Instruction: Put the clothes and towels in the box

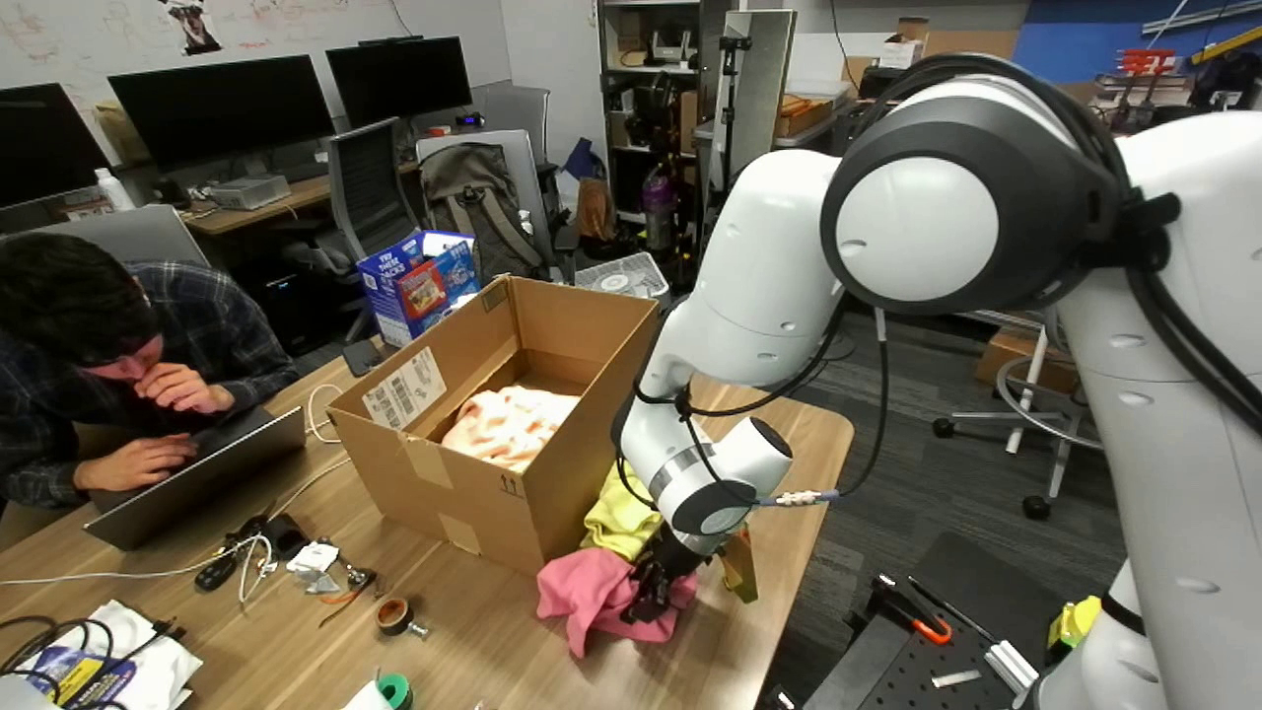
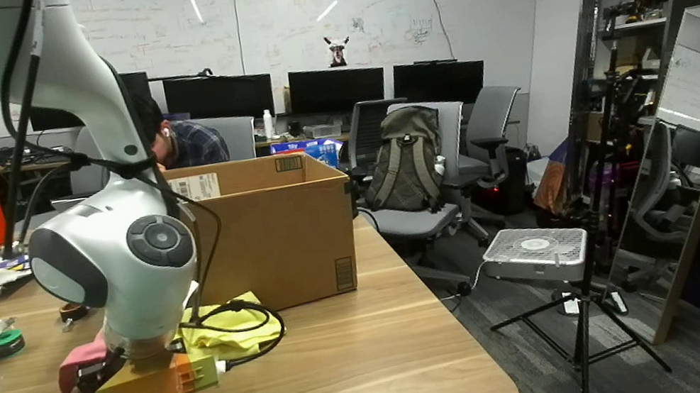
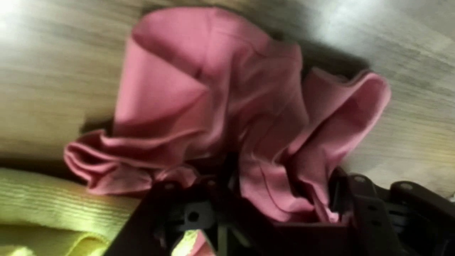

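Wrist view: yellow cloth (image 3: 60, 201) (cropped)

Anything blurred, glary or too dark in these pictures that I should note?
In the wrist view, general softness, pink cloth included, pale glare on the table at upper left and upper right, and a nearly black tool; in an exterior view, bright streaks on the whiteboard; in both exterior views, fairly crisp box edges.

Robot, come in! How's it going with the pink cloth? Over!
Gripper at pink cloth, jaws apart, firm hold unclear. Cloth bunched on table, outside box. In the way, probably: box's tall side. Yellow cloth close by.
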Robot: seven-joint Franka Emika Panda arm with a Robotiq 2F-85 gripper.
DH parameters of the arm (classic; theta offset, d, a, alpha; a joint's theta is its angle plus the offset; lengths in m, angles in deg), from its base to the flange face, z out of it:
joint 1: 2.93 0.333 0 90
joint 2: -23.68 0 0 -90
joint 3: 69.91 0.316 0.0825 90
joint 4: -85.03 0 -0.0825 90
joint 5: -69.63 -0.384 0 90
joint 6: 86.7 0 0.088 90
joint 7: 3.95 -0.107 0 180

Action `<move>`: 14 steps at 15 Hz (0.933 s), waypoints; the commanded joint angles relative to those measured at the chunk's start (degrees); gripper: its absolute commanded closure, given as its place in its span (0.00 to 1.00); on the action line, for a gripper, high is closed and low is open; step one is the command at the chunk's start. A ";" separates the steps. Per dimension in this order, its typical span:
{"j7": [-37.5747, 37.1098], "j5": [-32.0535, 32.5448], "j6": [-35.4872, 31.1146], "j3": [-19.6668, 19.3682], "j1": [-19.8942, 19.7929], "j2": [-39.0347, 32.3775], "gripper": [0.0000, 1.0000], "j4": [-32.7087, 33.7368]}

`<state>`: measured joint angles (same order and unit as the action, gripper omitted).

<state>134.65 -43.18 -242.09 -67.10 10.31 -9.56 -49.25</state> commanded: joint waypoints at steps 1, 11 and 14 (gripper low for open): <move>1.03 -2.48 0.23 0.10 0.28 0.25 0.73 0.76; 0.87 -9.17 -3.01 -0.19 0.87 5.80 0.97 -0.78; 1.43 -11.86 -5.91 -0.46 1.08 10.12 0.97 -1.99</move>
<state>134.66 -51.49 -245.04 -67.09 10.34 -5.47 -49.01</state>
